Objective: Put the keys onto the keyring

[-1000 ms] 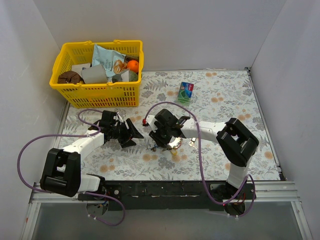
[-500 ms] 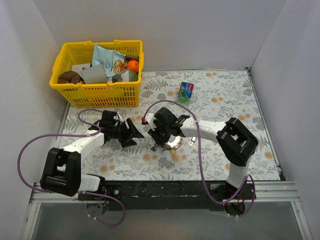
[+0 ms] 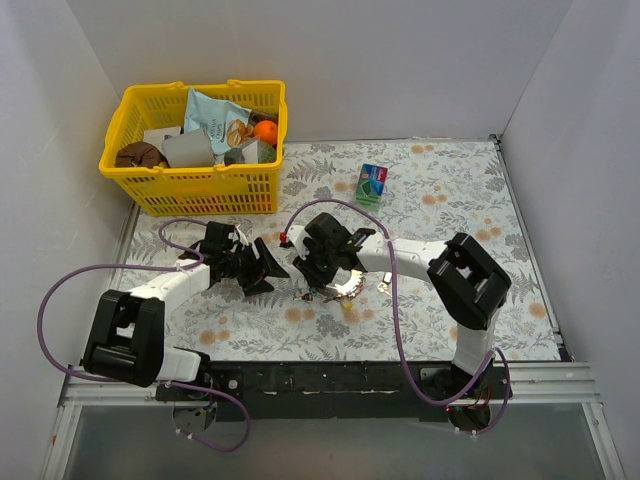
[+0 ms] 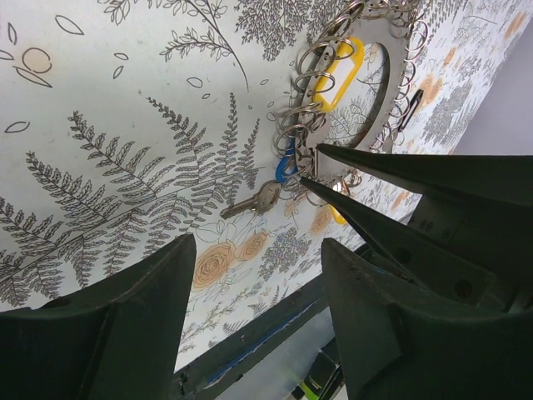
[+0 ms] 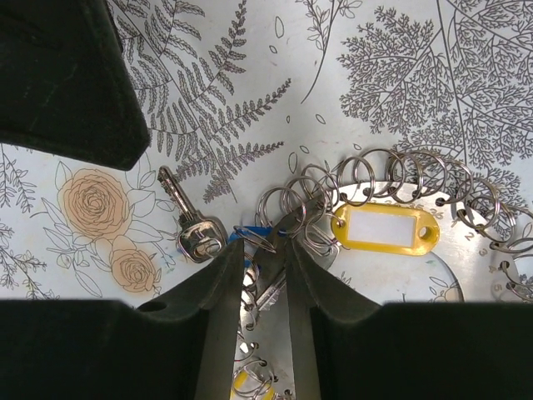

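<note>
The keyring (image 3: 347,288) lies flat on the flowered cloth, its rim hung with many small split rings. My right gripper (image 3: 318,285) stands at its left edge. In the right wrist view my right gripper (image 5: 262,242) is closed to a narrow gap across the keyring's (image 5: 466,242) rim, with a key blade in the gap. A yellow tag (image 5: 385,229) lies on the ring, a blue tag (image 5: 250,233) sits at my fingertips, and a loose silver key (image 5: 191,229) lies just left. My left gripper (image 3: 268,272) is open and empty, left of the keyring (image 4: 390,100) and the key (image 4: 254,200).
A yellow basket (image 3: 190,190) full of goods stands at the back left. A small green and blue box (image 3: 372,183) sits behind the keyring. Another small key (image 3: 383,288) lies right of the keyring. White walls close in both sides.
My right gripper and the keyring have shifted slightly to the left. My left gripper has barely moved and stays open.
</note>
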You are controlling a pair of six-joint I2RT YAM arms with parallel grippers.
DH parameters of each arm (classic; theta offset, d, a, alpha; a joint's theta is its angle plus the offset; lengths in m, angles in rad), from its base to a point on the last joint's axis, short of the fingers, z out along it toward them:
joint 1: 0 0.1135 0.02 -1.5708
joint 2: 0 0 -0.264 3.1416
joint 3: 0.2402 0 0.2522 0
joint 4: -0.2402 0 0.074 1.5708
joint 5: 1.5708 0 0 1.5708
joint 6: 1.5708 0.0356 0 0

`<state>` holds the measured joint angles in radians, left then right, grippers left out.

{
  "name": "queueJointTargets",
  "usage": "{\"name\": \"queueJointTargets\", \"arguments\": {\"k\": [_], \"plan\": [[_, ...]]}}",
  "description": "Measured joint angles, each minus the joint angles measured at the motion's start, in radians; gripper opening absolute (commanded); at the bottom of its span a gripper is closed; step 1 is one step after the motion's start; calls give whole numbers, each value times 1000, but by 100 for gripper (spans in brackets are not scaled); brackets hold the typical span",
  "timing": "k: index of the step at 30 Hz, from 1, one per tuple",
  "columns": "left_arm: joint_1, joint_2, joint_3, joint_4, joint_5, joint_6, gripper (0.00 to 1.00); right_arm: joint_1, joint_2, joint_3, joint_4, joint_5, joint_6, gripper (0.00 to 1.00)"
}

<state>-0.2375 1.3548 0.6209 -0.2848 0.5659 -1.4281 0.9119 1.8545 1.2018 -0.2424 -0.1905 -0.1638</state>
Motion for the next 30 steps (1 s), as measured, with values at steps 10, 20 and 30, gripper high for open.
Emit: {"name": "queueJointTargets", "arguments": {"k": [10, 20, 30], "plan": [[0, 16, -2, 2, 1, 9, 62, 0, 2, 0, 4, -35, 3, 24], [0, 28, -2, 5, 3, 17, 62, 0, 9, 1, 8, -58, 3, 1], [0, 30, -2, 6, 4, 29, 61, 0, 9, 1, 10, -65, 8, 1]]}}
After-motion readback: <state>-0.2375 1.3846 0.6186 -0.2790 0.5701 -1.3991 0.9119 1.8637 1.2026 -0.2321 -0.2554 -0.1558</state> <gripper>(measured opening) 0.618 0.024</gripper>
